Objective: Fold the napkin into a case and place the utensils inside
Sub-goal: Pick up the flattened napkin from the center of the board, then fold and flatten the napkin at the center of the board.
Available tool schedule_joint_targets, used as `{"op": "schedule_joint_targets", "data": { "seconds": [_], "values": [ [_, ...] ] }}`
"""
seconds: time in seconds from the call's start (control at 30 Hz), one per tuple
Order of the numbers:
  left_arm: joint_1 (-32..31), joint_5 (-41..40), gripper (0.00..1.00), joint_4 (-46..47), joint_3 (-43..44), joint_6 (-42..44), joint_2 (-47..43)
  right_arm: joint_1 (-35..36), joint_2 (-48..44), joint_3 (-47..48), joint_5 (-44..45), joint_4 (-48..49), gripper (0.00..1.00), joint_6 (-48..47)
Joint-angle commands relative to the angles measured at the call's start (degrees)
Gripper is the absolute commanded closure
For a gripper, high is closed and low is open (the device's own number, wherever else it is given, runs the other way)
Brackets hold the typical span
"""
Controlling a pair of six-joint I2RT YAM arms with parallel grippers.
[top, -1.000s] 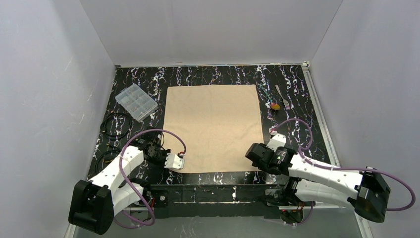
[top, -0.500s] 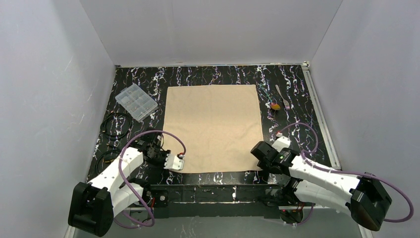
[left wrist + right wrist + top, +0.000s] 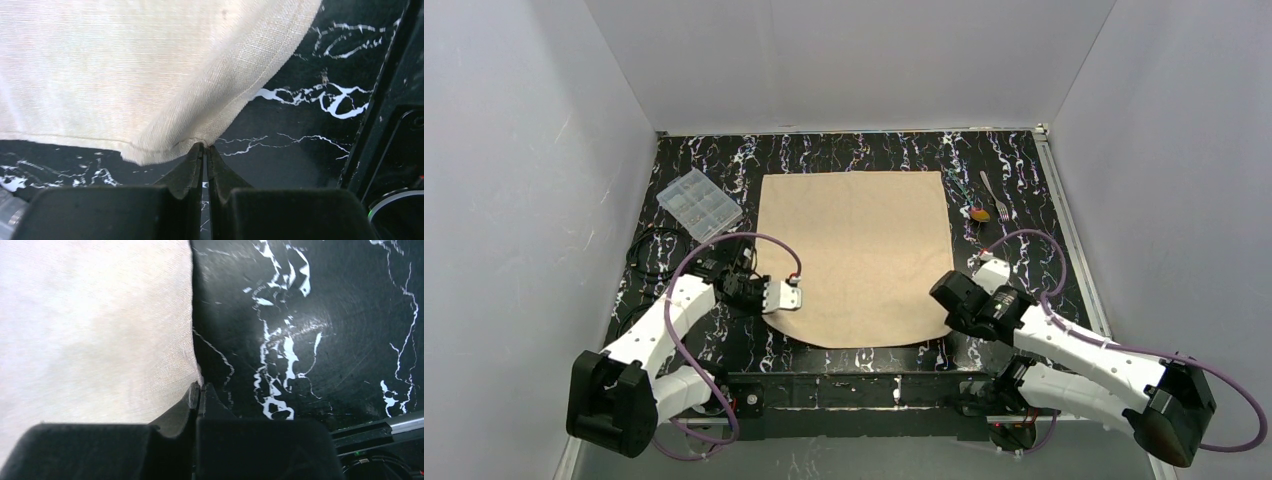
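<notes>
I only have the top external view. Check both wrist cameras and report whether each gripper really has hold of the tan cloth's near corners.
Observer: In the left wrist view, the left gripper is shut on the hem of the tan-beige square cloth napkin, just beside its corner.
Operator: Now the right one.
Observer: In the right wrist view, the right gripper is shut too. The napkin's side edge runs straight into its closed tips, so it appears pinched at the very edge.

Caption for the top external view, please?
Left gripper and right gripper pinch the napkin's near corners; fork and spoon lie beside its far right edge.
</notes>
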Motion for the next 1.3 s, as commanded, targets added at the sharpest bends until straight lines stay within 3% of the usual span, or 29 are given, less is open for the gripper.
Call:
{"op": "schedule_joint_targets", "data": {
  "seconds": [0.0, 0.33, 0.5, 0.83, 1.27],
  "values": [
    [-0.23, 4.33, 1.00, -5.26, 5.76, -6.03, 0.74, -0.36, 0.94, 6.99, 2.94, -5.51, 0.99, -2.93],
    [0.10, 5.63, 1.00, -8.03, 8.85, -10.32, -2.96, -1.80, 2.48, 16.96, 6.18, -7.86, 0.99, -7.27],
    [1.64, 8.77, 1.00, -7.62, 14.75, -14.22, -0.29, -5.54, 5.66, 22.09, 6.25, -5.71, 0.99, -12.33],
    [4.73, 6.32, 1.00, -1.93, 17.78, -16.83, 4.53, -16.11, 10.09, 25.47, 0.75, 2.65, 0.99, -20.42],
    [7.53, 6.68, 1.00, 4.69, 23.04, -20.60, 10.79, -19.46, 20.22, 32.08, -3.59, 10.33, 0.99, -23.40]
  ]
}}
